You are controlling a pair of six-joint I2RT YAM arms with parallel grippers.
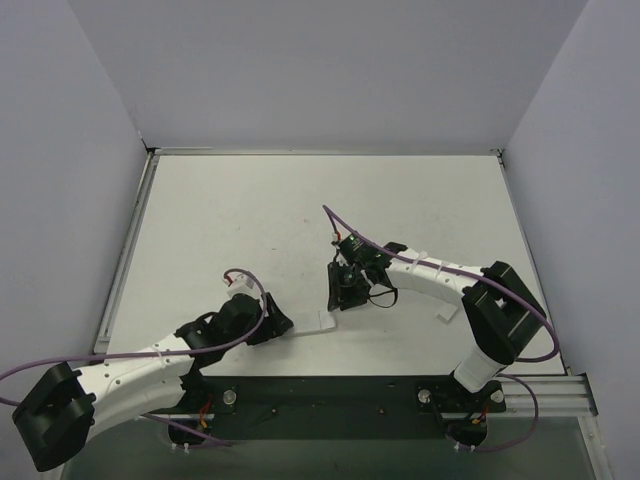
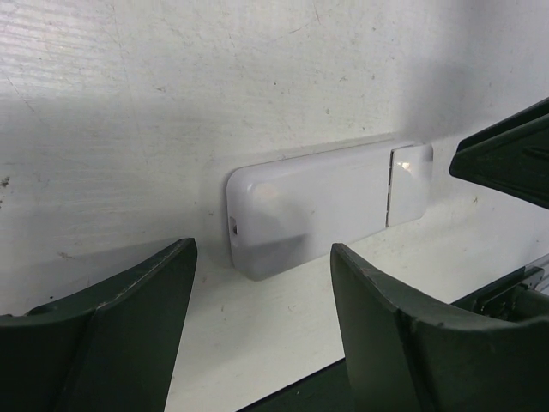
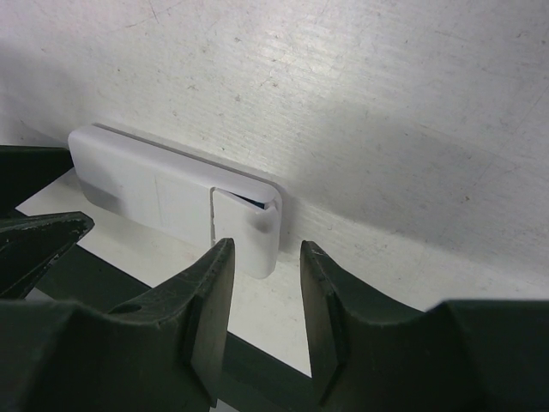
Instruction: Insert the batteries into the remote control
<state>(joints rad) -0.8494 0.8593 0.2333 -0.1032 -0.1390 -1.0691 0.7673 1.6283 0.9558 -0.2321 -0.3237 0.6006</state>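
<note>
The slim white remote control (image 1: 312, 322) lies flat on the white table (image 1: 250, 200), close to the near edge and between the two grippers. It is plain side up, with its long axis running roughly from one gripper to the other. The left gripper (image 1: 275, 325) is down low at the remote's left end. From its wrist camera the jaws stand wide apart with nothing between them, and the remote (image 2: 326, 206) lies just ahead of the dark fingers (image 2: 129, 326) rather than inside them. The right gripper (image 1: 345, 290) comes in from the other side, tilted down over the remote's right end. In its own camera the jaws are set narrow, with only a slim gap of table showing between the fingers (image 3: 206, 292). The remote's end sits just beyond their tips, and I cannot tell whether they touch it. At that end a short cover panel (image 3: 244, 221) is marked off by a seam and sits slightly off flush, with a thin dark gap along its top edge. A small white piece (image 1: 447, 315) lies on the table beside the right arm (image 1: 440, 275), too small to make out.
</note>
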